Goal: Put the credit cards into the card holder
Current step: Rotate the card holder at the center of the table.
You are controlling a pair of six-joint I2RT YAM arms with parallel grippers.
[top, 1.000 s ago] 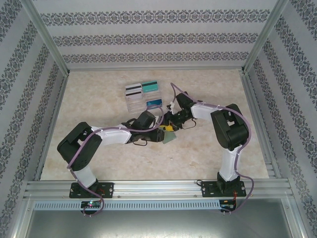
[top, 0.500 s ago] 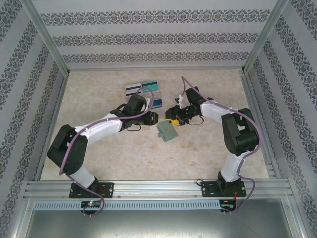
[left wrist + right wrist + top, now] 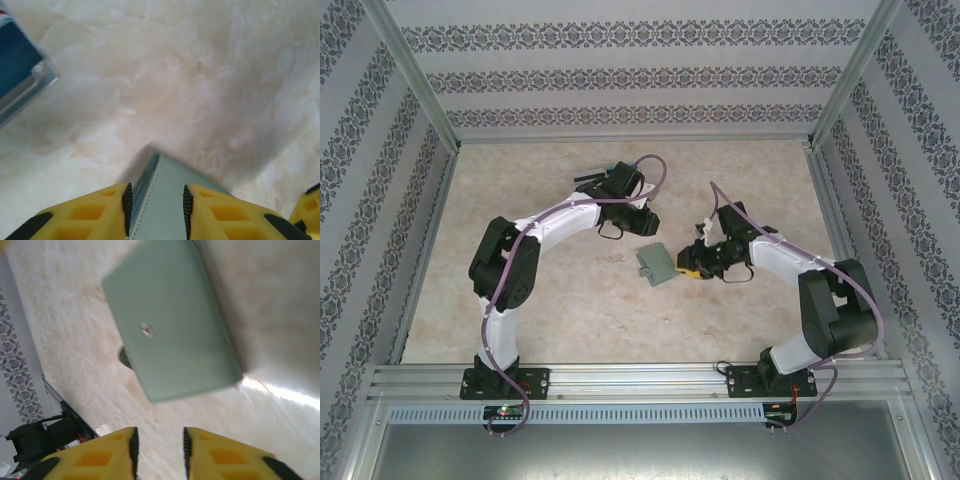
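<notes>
Sage-green square folding card holder [image 3: 657, 266], lying flat mid-table on the mottled beige table [image 3: 570, 310], snap stud up. My right gripper [image 3: 159, 442] is just beside its right edge, and my left gripper [image 3: 156, 200] is just beyond it. Both have their fingers narrowly parted and hold nothing. A blue plastic card [image 3: 15, 55] stands in a clear plastic stand [image 3: 42, 75] near my left gripper.

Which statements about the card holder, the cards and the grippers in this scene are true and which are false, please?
1. The card holder lies on the table. True.
2. The right gripper is clamped on the card holder. False: its fingers are open and stop short of the holder, with nothing between them.
3. A blue card sits in the clear plastic stand. True.
4. The card holder is bright red. False: it is sage green, with a small metal snap on its upper face.
</notes>
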